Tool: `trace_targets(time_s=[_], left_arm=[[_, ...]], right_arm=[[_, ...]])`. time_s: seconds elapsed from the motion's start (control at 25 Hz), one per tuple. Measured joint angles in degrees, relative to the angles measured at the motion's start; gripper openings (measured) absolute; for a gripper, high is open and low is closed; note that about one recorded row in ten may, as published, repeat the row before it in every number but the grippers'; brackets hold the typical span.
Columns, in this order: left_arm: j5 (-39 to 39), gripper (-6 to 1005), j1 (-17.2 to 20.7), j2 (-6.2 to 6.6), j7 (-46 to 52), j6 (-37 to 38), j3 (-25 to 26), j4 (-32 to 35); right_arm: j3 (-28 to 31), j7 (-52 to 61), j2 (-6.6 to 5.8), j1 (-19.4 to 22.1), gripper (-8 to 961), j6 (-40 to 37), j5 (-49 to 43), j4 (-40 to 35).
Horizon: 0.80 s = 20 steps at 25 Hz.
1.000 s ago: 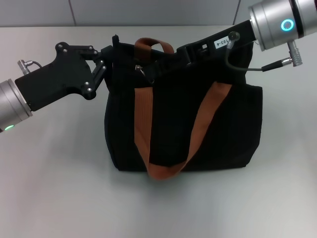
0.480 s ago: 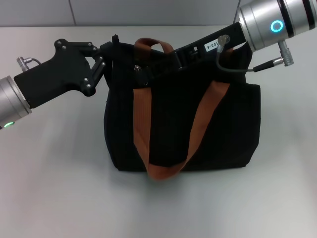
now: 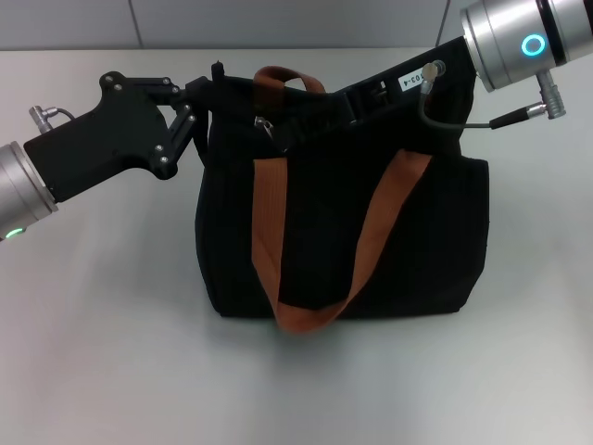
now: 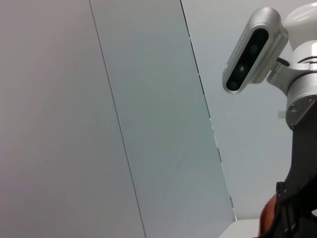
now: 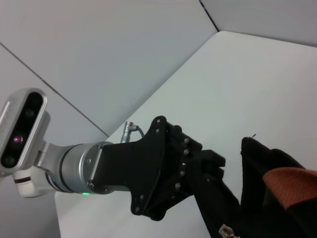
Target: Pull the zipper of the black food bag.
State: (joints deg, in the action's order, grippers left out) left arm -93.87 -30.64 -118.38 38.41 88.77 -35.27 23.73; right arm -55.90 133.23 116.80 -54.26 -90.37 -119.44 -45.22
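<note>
The black food bag (image 3: 422, 250) stands upright on the table with brown-orange straps (image 3: 267, 222) hanging down its front. My left gripper (image 3: 211, 91) is shut on the bag's top left end; the right wrist view also shows it (image 5: 218, 167) pinching the fabric there. My right gripper (image 3: 289, 137) reaches in from the right along the bag's top edge, right beside the silver zipper (image 3: 265, 124), black against the black bag. The zipper pull also shows in the right wrist view (image 5: 227, 231). The left wrist view shows mostly wall.
The bag rests on a pale grey table (image 3: 111, 352) with open surface in front and to both sides. A grey wall (image 3: 278, 19) runs behind. A cable (image 3: 454, 122) loops off the right arm over the bag's right end.
The right arm pushed left along the bag's top half a second ago and has now drawn back to the right. The zipper pull shifted slightly right with it. The left gripper has stayed put.
</note>
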Motion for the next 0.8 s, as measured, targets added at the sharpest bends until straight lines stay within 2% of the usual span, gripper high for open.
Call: trace_targets(time_s=[0.4,0.8], left_arm=[[0.0,28,0.0,0.0,0.0,1.2,0.0,0.0],[0.0,28,0.2,0.0,0.0,1.6,0.0,0.0]], right_arm=[[-2.0,-0.3,1.48,-0.8,342,1.0,-0.3,-0.6],[-1.7,0.1,1.94,-0.6,333,1.3,0.2,-0.5]])
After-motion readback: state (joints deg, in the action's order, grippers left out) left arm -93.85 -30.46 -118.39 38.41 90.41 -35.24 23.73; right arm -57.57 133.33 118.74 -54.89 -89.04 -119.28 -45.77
